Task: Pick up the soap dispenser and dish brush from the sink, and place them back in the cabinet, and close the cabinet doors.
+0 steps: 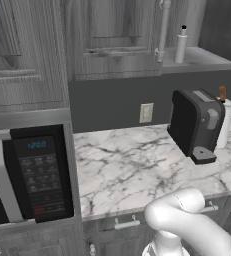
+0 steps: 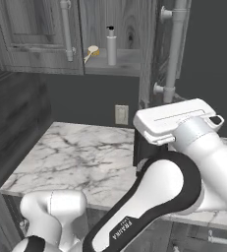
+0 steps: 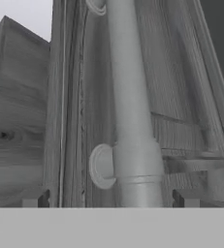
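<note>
Up on the grey shelf of the cabinet (image 2: 125,66), the soap dispenser (image 2: 111,47) is standing upright and the dish brush (image 2: 91,51) is lying just beside it, so I am judging both placements done and only the cabinet doors left. I am looking along the gripper (image 3: 111,201) at the long white bar handle (image 3: 130,111) of the right door (image 2: 152,54), which is swung out toward me. The two finger tips (image 3: 35,199) are standing wide, one on each side of the bar near its lower mount, and nothing is held between them. The left door (image 2: 31,37) is looking nearly shut, though I cannot tell for sure. Below, the marble counter (image 1: 132,160) is carrying a black coffee machine (image 1: 194,122) and a white cylinder with a brown top (image 1: 225,120), with the microwave (image 1: 29,175) off to the left.
</note>
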You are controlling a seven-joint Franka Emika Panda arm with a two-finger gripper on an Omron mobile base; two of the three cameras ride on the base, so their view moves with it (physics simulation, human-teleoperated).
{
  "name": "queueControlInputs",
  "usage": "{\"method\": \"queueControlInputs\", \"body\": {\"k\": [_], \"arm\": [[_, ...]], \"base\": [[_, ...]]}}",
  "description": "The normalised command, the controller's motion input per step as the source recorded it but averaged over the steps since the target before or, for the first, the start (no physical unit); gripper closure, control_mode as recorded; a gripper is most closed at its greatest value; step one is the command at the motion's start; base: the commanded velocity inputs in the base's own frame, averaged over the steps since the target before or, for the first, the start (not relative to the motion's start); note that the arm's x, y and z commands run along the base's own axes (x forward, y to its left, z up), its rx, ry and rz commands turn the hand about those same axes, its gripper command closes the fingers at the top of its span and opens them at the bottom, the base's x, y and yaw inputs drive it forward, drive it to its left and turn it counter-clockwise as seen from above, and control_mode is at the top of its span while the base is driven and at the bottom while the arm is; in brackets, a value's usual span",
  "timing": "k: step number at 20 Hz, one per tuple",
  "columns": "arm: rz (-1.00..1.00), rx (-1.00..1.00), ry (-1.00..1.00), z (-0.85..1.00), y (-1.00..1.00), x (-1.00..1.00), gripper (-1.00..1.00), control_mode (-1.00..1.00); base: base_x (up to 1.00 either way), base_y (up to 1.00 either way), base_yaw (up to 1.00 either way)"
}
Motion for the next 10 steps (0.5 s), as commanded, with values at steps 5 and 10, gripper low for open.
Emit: {"method": "queueControlInputs", "body": {"k": [5,10], "arm": [[0.14,0.0,-0.05,-0.16,0.45,0.4,-1.0,-1.0],[0.14,0.0,-0.03,-0.14,0.45,0.41,-1.0,-1.0]], "base": [[0.0,0.0,0.0],[0.0,0.0,0.0]]}}
